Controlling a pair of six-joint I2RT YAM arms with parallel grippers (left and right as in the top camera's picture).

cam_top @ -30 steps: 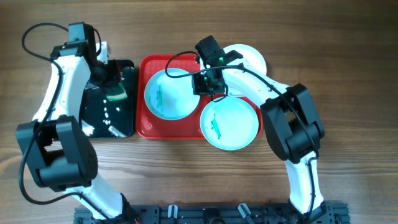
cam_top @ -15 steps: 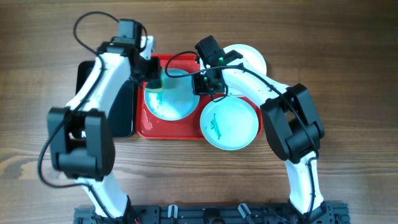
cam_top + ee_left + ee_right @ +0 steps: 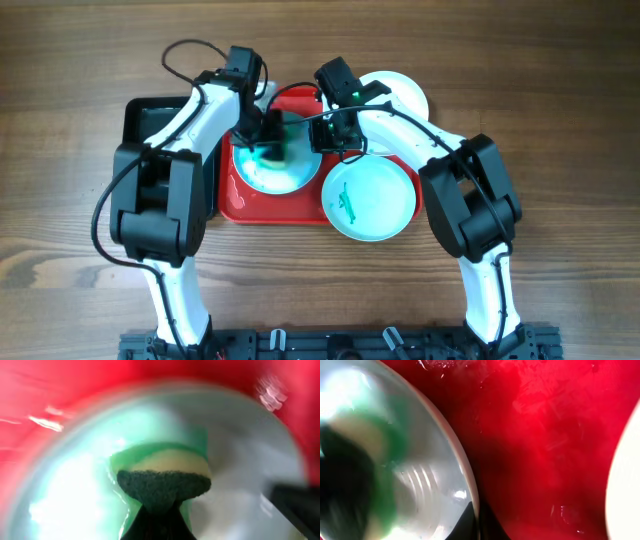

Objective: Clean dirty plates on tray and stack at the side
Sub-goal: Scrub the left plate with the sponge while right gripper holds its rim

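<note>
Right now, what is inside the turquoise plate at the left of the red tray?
A green sponge, gripped by the left gripper, presses on the turquoise plate. The surface beneath sponge and arm is covered, so smears there cannot be seen.

Left arm: extended forward, angled inward; left gripper pointing down, fingers clamped on sponge.
Right arm: folded leftward; right gripper pinching plate at its rim.
</note>
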